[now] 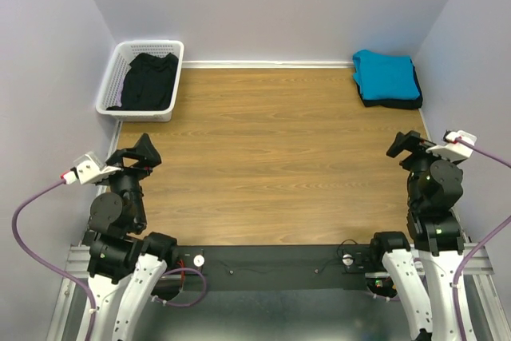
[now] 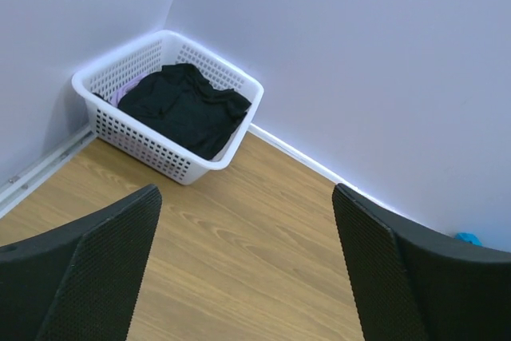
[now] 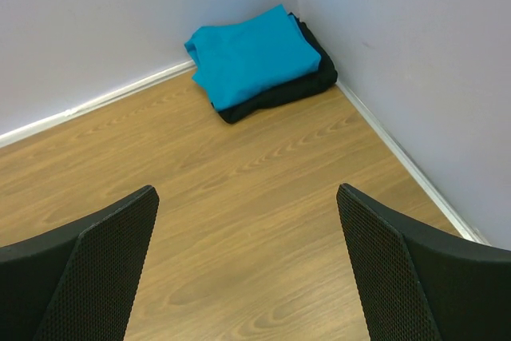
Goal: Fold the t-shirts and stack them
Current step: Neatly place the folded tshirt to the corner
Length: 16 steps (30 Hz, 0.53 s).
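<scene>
A folded teal-blue t-shirt (image 1: 384, 73) lies on top of a folded black t-shirt (image 1: 391, 102) in the far right corner; both also show in the right wrist view, teal (image 3: 251, 53) over black (image 3: 279, 93). A crumpled black t-shirt (image 1: 149, 80) lies in the white basket (image 1: 108, 89) at the far left, also in the left wrist view (image 2: 185, 107). My left gripper (image 1: 141, 152) is open and empty at the near left. My right gripper (image 1: 403, 144) is open and empty at the near right.
The wooden table (image 1: 271, 157) is walled at the back and both sides. The basket (image 2: 160, 157) stands in the far left corner. A dark rail (image 1: 271, 259) with cables runs along the near edge between the arm bases.
</scene>
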Motion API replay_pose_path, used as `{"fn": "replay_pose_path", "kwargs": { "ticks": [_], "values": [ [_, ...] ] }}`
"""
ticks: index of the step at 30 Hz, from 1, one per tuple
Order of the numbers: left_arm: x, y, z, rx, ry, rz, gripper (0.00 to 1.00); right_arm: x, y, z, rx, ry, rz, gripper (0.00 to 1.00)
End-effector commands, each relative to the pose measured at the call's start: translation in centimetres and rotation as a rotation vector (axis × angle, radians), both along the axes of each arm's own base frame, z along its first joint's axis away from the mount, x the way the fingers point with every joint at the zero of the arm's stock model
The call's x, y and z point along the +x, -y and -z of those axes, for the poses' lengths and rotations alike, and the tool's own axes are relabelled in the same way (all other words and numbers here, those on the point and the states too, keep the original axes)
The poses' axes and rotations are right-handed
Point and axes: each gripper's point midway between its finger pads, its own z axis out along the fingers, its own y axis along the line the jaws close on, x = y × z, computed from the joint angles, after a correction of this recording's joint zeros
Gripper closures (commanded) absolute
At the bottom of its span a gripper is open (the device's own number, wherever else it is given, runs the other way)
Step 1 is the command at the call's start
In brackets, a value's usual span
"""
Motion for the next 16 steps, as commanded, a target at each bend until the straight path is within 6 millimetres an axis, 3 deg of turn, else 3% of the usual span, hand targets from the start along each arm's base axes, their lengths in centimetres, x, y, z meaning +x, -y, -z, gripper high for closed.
{"fn": "replay_pose_path", "kwargs": {
  "ticks": [1, 7, 16],
  "values": [
    [-0.5, -1.1, 0.4, -0.055, 0.031, -0.062, 0.01, 0.0, -0.5, 0.2, -0.008, 0.018, -0.028, 0.0],
    [-1.3, -1.5, 0.1, -0.039, 0.087, -0.071, 0.01, 0.0, -0.6, -0.1, -0.033, 0.026, -0.035, 0.0],
    [-0.3, -0.9, 0.8, -0.038, 0.055, -0.049, 0.01, 0.5, -1.0, 0.2, -0.024, 0.026, -0.058, 0.0]
  ]
}}
